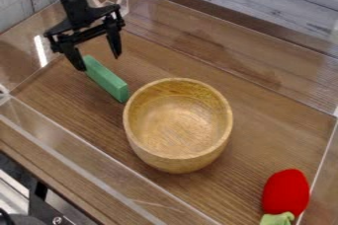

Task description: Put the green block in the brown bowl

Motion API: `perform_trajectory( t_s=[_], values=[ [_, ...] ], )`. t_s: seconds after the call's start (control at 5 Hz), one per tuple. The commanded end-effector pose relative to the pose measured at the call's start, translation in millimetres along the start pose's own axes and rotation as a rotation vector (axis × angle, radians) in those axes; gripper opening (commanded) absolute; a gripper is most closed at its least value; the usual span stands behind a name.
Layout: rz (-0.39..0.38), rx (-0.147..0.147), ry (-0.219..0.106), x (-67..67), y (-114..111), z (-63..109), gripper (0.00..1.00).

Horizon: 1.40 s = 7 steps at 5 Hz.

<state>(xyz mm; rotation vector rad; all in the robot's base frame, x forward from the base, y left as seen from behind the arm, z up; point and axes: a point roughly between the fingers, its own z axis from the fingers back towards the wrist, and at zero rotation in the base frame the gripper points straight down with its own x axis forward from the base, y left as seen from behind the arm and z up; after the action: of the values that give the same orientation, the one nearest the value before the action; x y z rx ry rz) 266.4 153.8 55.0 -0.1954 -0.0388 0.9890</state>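
My gripper (89, 53) pointed almost straight down near the far left corner of the wooden table (264, 101), its two dark fingers (117, 43) spread wide apart and closed on nothing. One fingertip stood to the left of the green block's (109, 79) far end and the other off to its right, so that the bar's upper end lay under the gap between them. I could not tell whether either fingertip touched the block or the table.

The green block lay flat on the table, slanting from the far left toward the near right. Its near end came close to the rim of the brown bowl (179, 123), just beside it on the bowl's far left side, with no clear contact.

The brown bowl sat upright around the middle of the table, with nothing inside it.

A red rounded toy (284, 191) with a green tip lay at the near right corner, well apart from the bowl.
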Motion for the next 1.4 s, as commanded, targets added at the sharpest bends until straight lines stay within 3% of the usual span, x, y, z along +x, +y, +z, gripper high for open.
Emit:
perform_trajectory(
  t_s=[0.0, 0.2, 0.6, 1.0, 1.2],
  values=[
    [-0.028, -0.028, -0.068, 16.9, -8, 8.9, 1.0],
    [-0.053, -0.031, -0.078, 25.2, -11, 4.1, 1.0],
    [0.115, -0.036, -0.139, 9.7, -23, 11.3, 1.0],
    [0.03, -0.038, -0.163, 20.7, -11, 1.6, 1.0],
    [-0.033, -0.034, -0.168, 18.7, -15, 4.7, 1.0]
  ],
)
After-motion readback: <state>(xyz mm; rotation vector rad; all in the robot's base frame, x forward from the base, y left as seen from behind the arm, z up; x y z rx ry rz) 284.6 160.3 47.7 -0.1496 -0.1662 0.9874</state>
